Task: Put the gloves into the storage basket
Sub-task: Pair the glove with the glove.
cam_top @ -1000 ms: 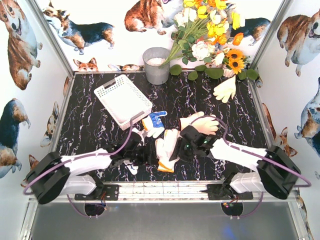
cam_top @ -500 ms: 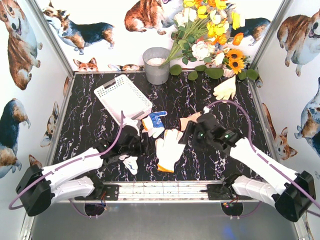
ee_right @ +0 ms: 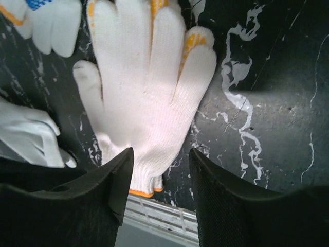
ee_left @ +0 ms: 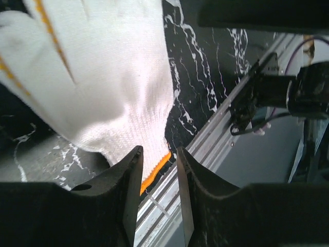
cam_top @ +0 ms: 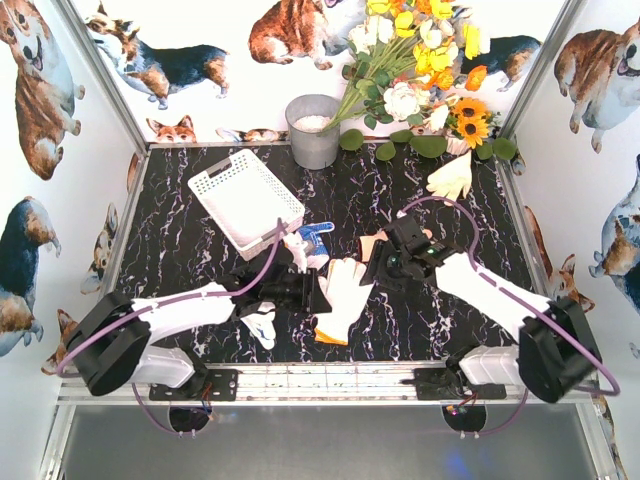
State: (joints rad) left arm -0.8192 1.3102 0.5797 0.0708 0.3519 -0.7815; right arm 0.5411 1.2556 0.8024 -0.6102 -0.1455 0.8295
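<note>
A white knit glove with an orange cuff (cam_top: 340, 295) lies flat in the middle of the table, between my two grippers. My left gripper (cam_top: 314, 290) is at its left edge, jaws slightly apart and empty; in the left wrist view (ee_left: 158, 154) the glove (ee_left: 103, 77) lies just ahead of the tips. My right gripper (cam_top: 373, 270) is open and empty over the glove's right side; the right wrist view (ee_right: 160, 159) shows the glove (ee_right: 149, 103) below. A blue-and-white glove (cam_top: 312, 243), a small white glove (cam_top: 260, 325), a beige glove (cam_top: 372, 243) and a cream glove (cam_top: 450, 178) lie around. The white storage basket (cam_top: 245, 200) stands at back left.
A grey metal bucket (cam_top: 313, 130) stands at the back centre beside a bunch of flowers (cam_top: 425, 70). The metal rail (cam_top: 330, 380) runs along the near table edge. Walls close in the left, right and back sides.
My left gripper has moved right to the white glove's left edge. My right gripper has pulled back from the near side and now hovers over the glove's right side.
</note>
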